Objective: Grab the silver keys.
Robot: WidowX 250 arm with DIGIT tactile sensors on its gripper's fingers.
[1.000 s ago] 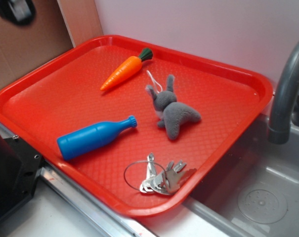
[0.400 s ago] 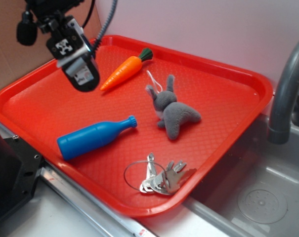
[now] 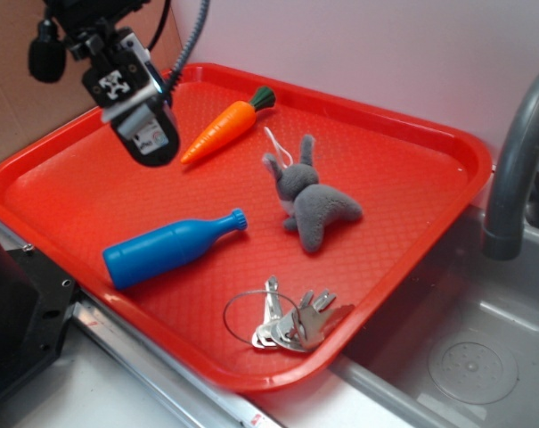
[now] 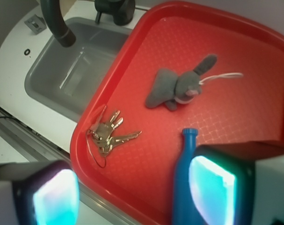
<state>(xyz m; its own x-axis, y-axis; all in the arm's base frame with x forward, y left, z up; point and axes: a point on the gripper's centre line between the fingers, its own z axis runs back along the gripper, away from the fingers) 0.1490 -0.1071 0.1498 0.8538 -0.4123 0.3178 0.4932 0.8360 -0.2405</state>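
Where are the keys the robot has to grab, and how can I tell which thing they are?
Look at the big red plastic tray beside the grey sink. Go to its front corner nearest the sink, past the blue plastic bottle and the grey plush bunny. The small bunch of shiny silver metal keys lies there on a thin wire ring, the only metal thing on the tray.

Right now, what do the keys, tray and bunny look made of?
Silver keys: metal, shiny, with bright glints, on a thin wire ring. Tray: likely hard plastic, red, with a moulded crosshatch floor and smooth raised rim. Bunny: soft grey plush with a fuzzy nap.
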